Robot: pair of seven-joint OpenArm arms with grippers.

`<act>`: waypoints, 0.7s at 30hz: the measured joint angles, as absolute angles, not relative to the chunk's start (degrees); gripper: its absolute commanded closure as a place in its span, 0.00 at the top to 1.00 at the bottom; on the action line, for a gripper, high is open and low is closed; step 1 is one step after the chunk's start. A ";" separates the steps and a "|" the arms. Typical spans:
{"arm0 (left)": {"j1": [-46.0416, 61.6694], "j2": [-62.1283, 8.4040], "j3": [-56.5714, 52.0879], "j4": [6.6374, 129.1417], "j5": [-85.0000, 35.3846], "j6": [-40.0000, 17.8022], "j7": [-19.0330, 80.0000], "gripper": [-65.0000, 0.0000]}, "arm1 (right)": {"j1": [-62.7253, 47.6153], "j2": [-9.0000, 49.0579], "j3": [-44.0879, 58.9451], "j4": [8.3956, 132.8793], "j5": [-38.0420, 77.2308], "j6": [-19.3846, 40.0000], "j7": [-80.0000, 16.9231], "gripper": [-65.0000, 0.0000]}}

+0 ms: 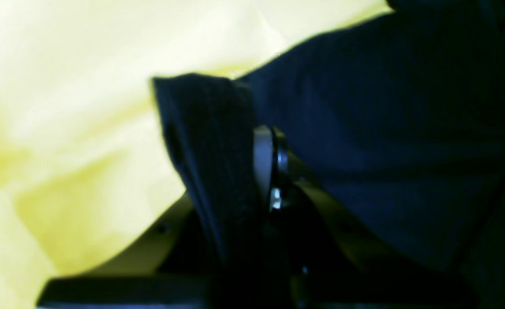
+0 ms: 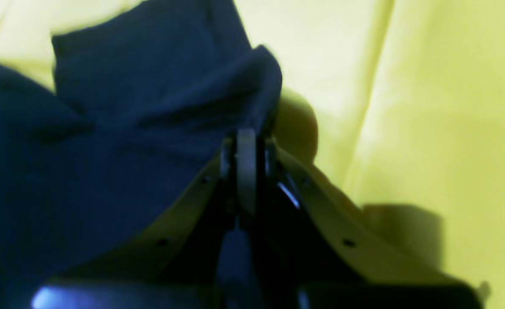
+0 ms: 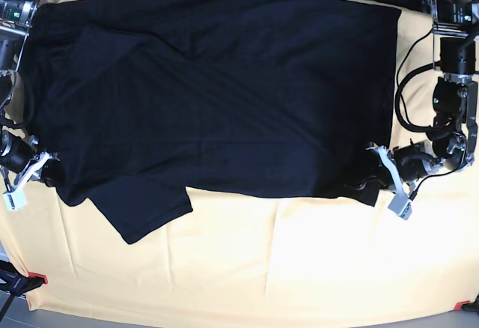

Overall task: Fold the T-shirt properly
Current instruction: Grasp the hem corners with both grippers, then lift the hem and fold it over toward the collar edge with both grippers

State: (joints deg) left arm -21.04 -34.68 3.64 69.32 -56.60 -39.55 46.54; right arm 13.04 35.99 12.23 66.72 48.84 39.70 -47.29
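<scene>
I see the yellow tablecloth [image 3: 247,260] covering the whole table, and the T-shirt [image 3: 217,88] spread flat across its far half, long axis running side to side in the base view, with one sleeve [image 3: 142,208] flopping out toward me at the near-left. The near edge of the shirt is the line that matters: both arms sit right on it, one at each end, so neither is nearer than the other, and the cloth stretches away from both tools toward the far side of the table. I judge the next move to be a joint lift of that near edge up and over toward the far edge. My right gripper [image 2: 246,141], at the base view's left, is clenched with a bunched peak of dark fabric pinched at its tips. My left gripper [image 1: 269,163], at the base view's right, is likewise clamped on a fold of shirt hem, cloth draped over one finger.
</scene>
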 measured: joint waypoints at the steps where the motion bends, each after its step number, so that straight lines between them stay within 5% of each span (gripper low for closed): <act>1: -21.02 -35.29 3.64 69.32 -58.06 -39.53 46.54 0.00 | 11.40 36.51 12.16 68.73 48.42 39.70 -47.66 0.00; 11: -21.12 -42.15 3.64 69.43 -63.88 -39.53 47.11 0.00 | 3.11 42.57 12.12 80.07 49.06 39.94 -47.66 0.00; 21: -21.12 -44.25 3.64 70.89 -79.85 -39.51 62.87 0.00 | 3.18 45.06 12.14 82.13 58.98 39.92 -57.89 0.00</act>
